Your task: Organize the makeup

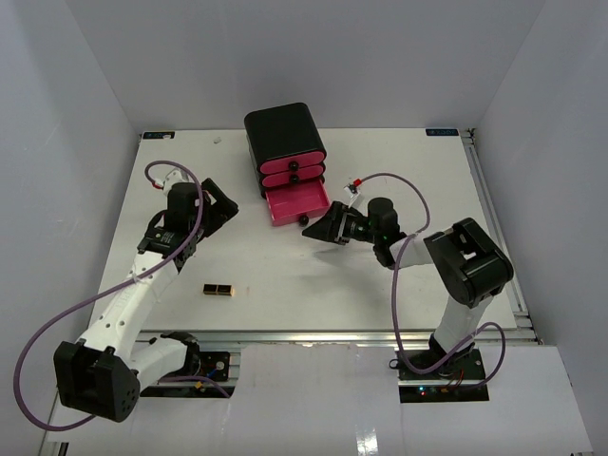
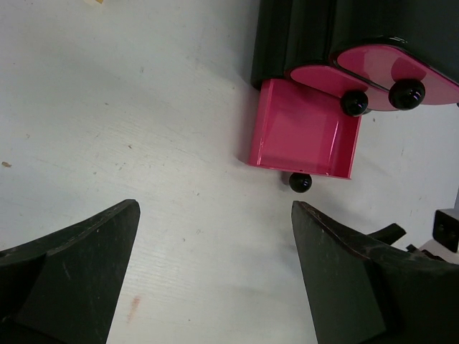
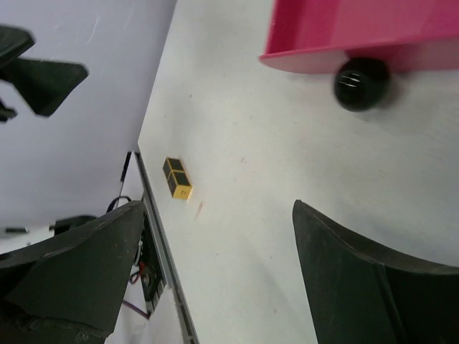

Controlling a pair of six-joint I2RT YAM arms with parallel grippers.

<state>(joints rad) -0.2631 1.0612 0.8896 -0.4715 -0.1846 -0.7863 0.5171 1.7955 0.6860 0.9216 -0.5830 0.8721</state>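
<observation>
By the tabletop's [image 1: 380, 285] front edge, one lipstick case [image 1: 218, 289] waits.
Left fingers [image 2: 72, 272] and right fingers [image 3: 358, 287] spread, empty; your right could bump the open drawer [image 1: 298, 204].

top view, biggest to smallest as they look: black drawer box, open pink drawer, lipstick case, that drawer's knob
1. black drawer box
2. open pink drawer
3. lipstick case
4. knob
None of these look close in size, so the order is clear.
</observation>
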